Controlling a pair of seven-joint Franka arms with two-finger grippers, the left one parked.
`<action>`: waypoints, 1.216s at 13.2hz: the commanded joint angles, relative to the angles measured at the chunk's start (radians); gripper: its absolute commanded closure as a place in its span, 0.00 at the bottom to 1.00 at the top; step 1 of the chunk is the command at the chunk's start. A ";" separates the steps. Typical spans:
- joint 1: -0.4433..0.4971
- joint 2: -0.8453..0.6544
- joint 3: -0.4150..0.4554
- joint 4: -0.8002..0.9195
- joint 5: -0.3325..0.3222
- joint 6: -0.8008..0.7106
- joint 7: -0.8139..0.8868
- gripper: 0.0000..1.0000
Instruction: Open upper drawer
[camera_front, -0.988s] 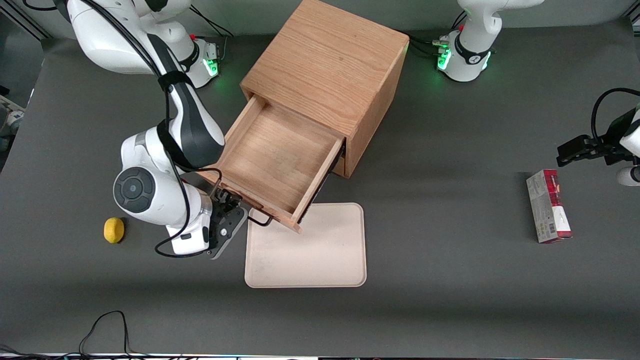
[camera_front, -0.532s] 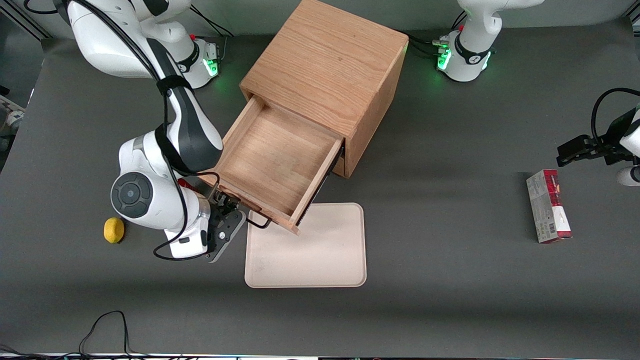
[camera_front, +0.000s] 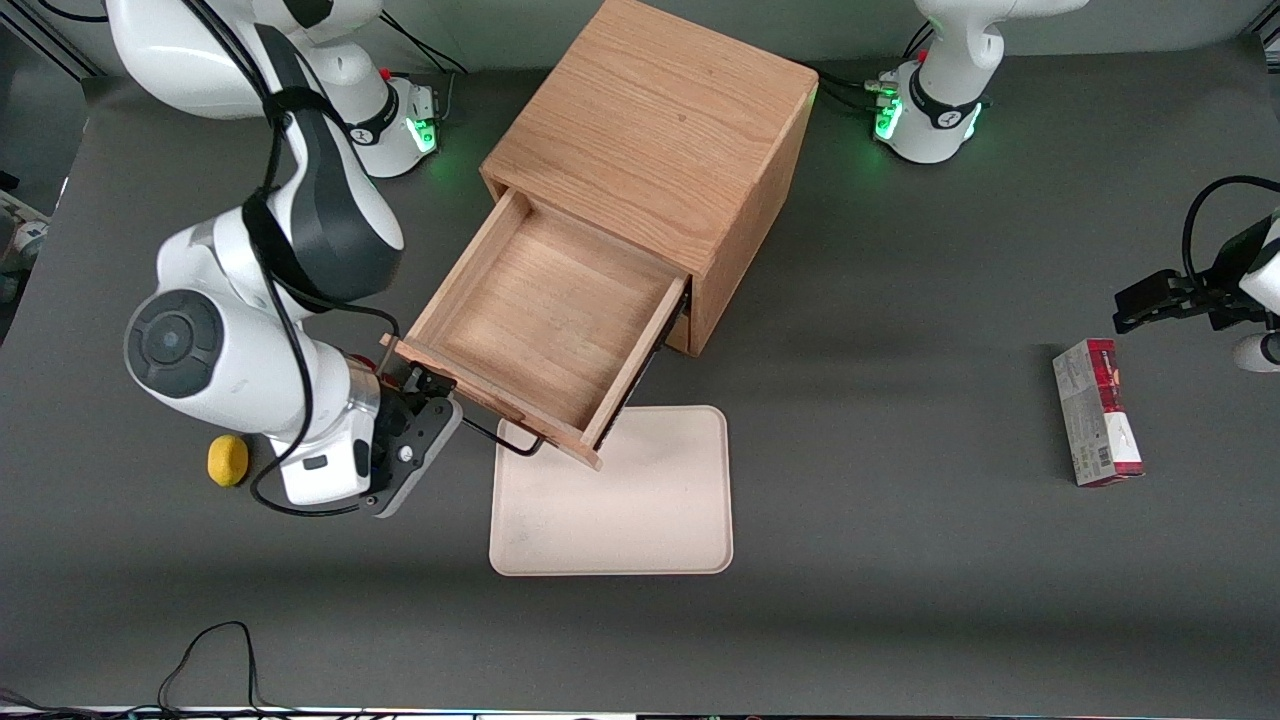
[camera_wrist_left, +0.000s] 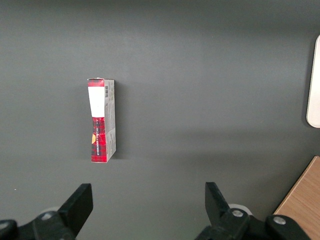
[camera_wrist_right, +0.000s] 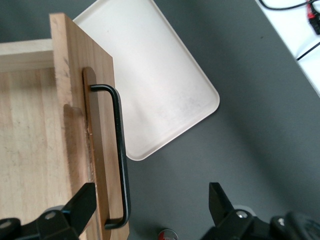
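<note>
The upper drawer (camera_front: 545, 330) of the light oak cabinet (camera_front: 660, 120) is pulled far out, and its shallow wooden tray is empty. Its black bar handle (camera_front: 505, 437) runs along the wood-grain front (camera_wrist_right: 100, 150) and also shows in the right wrist view (camera_wrist_right: 120, 160). My right gripper (camera_front: 415, 440) is open and holds nothing. It hangs beside the drawer front's corner, toward the working arm's end of the table. In the right wrist view the gripper (camera_wrist_right: 150, 207) has its fingers spread wide and clear of the handle. The lower drawer is hidden under the open one.
A beige flat tray (camera_front: 612, 495) lies on the table in front of the open drawer, partly under it, and shows in the right wrist view (camera_wrist_right: 160, 85). A yellow lemon (camera_front: 228, 460) lies by the working arm. A red box (camera_front: 1097, 412) lies toward the parked arm's end.
My right gripper has drawn away from the handle's end, toward the working arm's end of the table, and the arm has risen. The drawer stays open where it was.
</note>
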 joint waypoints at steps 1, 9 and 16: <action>-0.012 -0.039 -0.009 0.024 -0.009 -0.033 0.030 0.00; -0.226 -0.177 -0.008 0.010 -0.017 -0.177 0.386 0.00; -0.282 -0.400 -0.084 -0.305 -0.049 -0.072 0.503 0.00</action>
